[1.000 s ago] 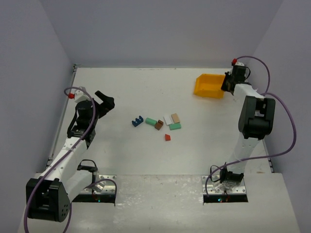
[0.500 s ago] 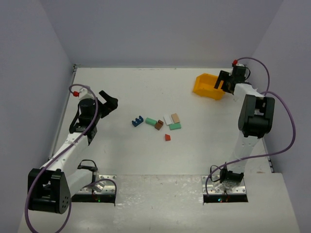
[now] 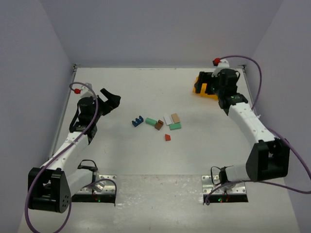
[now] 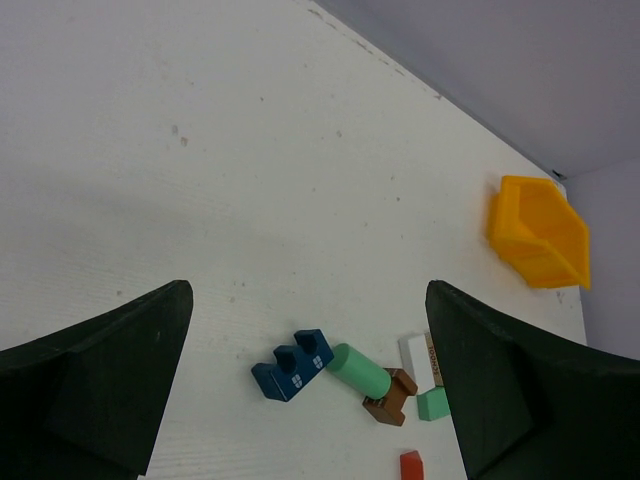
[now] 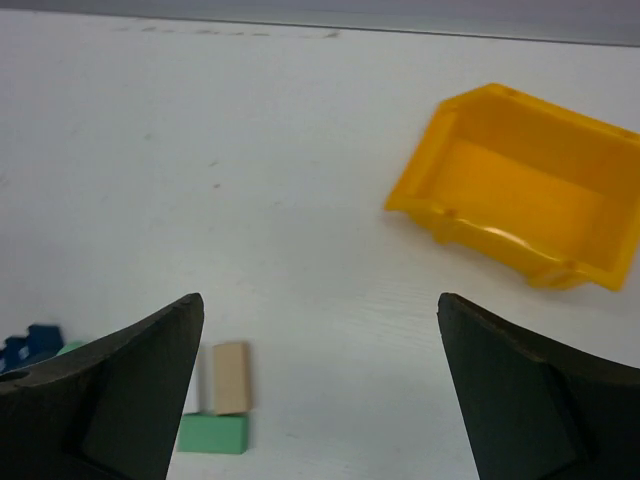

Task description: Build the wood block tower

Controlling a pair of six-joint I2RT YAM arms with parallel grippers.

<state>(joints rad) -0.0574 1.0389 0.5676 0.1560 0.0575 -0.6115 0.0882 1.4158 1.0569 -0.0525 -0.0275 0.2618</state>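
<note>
The wood blocks lie loose in a cluster mid-table: a blue notched block (image 3: 137,121), a green cylinder (image 3: 151,121) touching a brown piece (image 3: 159,125), a white block (image 3: 168,119), a tan block (image 3: 175,117), a green brick (image 3: 175,126) and a small red piece (image 3: 167,138). My left gripper (image 3: 111,99) hangs open, left of the cluster. In the left wrist view the blue block (image 4: 292,365) and green cylinder (image 4: 360,369) show between its wide jaws (image 4: 308,288). My right gripper (image 3: 204,83) is open at the back right; its view holds the tan block (image 5: 230,376) and green brick (image 5: 213,433).
A yellow bin (image 3: 198,89) sits at the back right, partly covered by my right gripper in the top view. It lies open and empty in the right wrist view (image 5: 530,190) and shows far off in the left wrist view (image 4: 538,232). Grey walls close the table's sides.
My right arm swung left from the yellow bin's right edge to over it, and its jaws opened wide. My left gripper shifted slightly right, toward the blocks. The blocks stayed put.
</note>
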